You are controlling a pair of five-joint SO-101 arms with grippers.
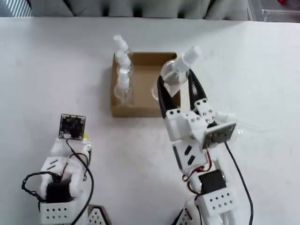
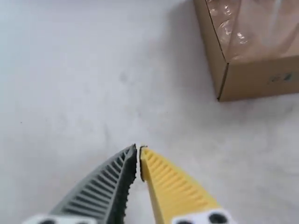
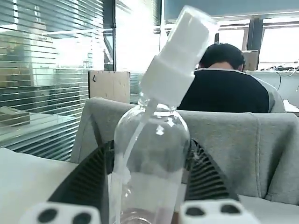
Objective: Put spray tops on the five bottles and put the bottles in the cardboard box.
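Note:
The cardboard box [image 1: 145, 62] stands open at the table's middle, its corner also in the left wrist view [image 2: 243, 79]. Three clear bottles with white spray tops [image 1: 123, 61] stand in a row along its left wall. My right gripper [image 1: 176, 77] is shut on a fourth clear bottle [image 1: 174, 74], held tilted over the box's right half with its white spray top [image 1: 190, 56] pointing up and away. In the right wrist view the bottle [image 3: 149, 154] sits between black fingers [image 3: 86, 182], spray top [image 3: 180, 56] fitted. My left gripper [image 2: 138, 156] is shut and empty, low over bare table short of the box.
The left arm [image 1: 63, 159] rests at the near left of the white table [image 1: 47, 70], the right arm's base [image 1: 211, 187] at the near right. A grey padded seat back [image 3: 261, 149] runs along the table's far edge.

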